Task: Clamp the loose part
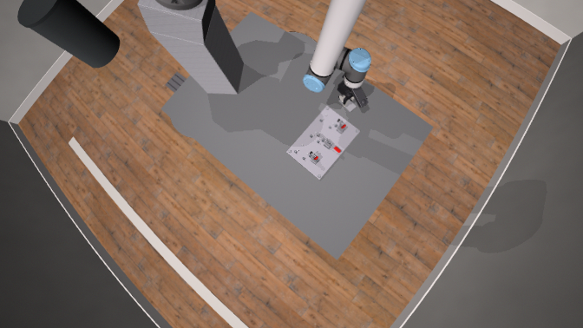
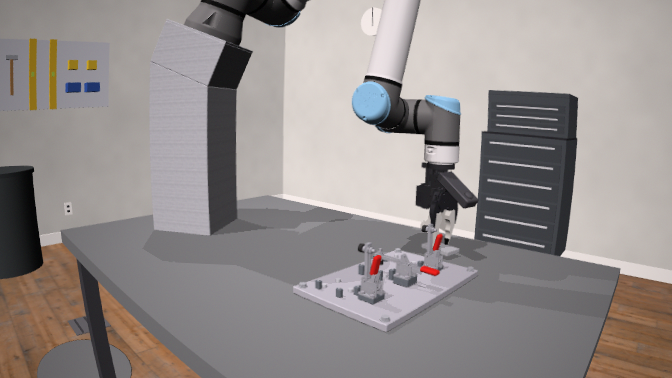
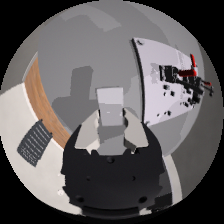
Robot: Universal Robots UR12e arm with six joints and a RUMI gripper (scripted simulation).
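Observation:
The light grey fixture plate (image 2: pixel 387 290) lies on the table with three toggle clamps with red handles (image 2: pixel 375 264); it shows in the overhead view (image 1: pixel 324 142) and at the right of the wrist view (image 3: pixel 170 80). My gripper (image 2: pixel 442 225) hangs just behind the plate's far edge, close over the table. In the wrist view the fingers are shut on the loose part (image 3: pixel 110 112), a flat grey rectangular plate that sticks out ahead of the fingertips. The part also shows low behind the far clamp (image 2: pixel 448 248). I cannot tell if it still touches the table.
The robot's tall grey pedestal (image 2: pixel 192 135) stands at the table's back left. A dark drawer cabinet (image 2: pixel 527 172) stands behind the table on the right. The table's far edge runs close behind the gripper.

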